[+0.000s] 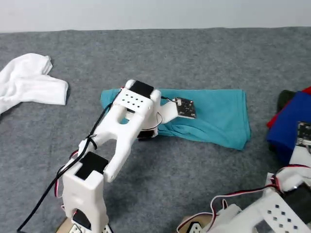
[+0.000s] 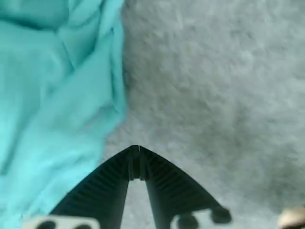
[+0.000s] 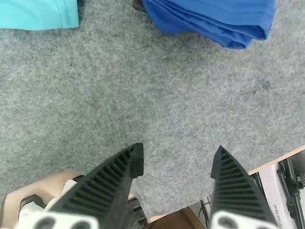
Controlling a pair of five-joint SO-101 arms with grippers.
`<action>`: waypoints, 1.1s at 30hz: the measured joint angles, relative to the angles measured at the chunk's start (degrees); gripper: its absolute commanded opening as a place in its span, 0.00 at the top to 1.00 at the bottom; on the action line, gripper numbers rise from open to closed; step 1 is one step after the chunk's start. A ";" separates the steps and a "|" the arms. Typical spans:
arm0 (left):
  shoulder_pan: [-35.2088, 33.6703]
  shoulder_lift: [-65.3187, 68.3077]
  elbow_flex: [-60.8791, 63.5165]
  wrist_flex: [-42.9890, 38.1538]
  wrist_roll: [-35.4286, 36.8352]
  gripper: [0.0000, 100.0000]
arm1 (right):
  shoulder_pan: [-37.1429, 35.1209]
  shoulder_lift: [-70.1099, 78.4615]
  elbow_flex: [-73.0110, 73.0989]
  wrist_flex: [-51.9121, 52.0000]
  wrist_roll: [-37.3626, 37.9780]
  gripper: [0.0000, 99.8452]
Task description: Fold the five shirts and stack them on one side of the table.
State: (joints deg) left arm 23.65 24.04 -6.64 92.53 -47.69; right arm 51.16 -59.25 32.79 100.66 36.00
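A teal shirt [image 1: 209, 114] lies folded into a long strip across the middle of the grey table. My left arm [image 1: 129, 121] stretches over its left part. My left gripper [image 2: 135, 155] is shut with nothing between its fingers, just above the bare felt beside the teal shirt's [image 2: 52, 90] wrinkled edge. A crumpled white shirt [image 1: 29, 82] lies at the far left. At the right edge lies a folded blue shirt [image 1: 294, 119] with red cloth [image 1: 275, 118] and dark cloth [image 1: 286, 99] beside it. My right gripper [image 3: 178, 155] hangs open over bare felt, short of the blue shirt [image 3: 214, 19].
The grey felt [image 1: 194, 179] between the teal shirt and the front is bare. My right arm [image 1: 272, 208] stands at the front right corner. The table's front edge [image 3: 281, 160] runs close under the right gripper, with cables and a white box beyond it.
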 measured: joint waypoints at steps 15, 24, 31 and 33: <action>0.88 6.07 -9.32 -11.52 0.00 1.00 | 0.00 0.00 0.00 0.00 0.00 0.76; 0.88 8.53 -15.82 -11.78 0.00 1.00 | 0.00 0.00 0.00 0.00 0.00 0.76; -0.97 10.90 -20.31 -6.95 0.00 1.00 | 0.00 0.00 0.00 0.00 0.00 0.76; -2.29 10.90 -23.74 -3.96 0.00 1.00 | 0.00 0.00 0.00 0.00 0.00 0.76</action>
State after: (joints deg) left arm 21.36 34.95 -30.37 88.57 -47.69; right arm 51.16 -59.25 32.79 100.66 36.00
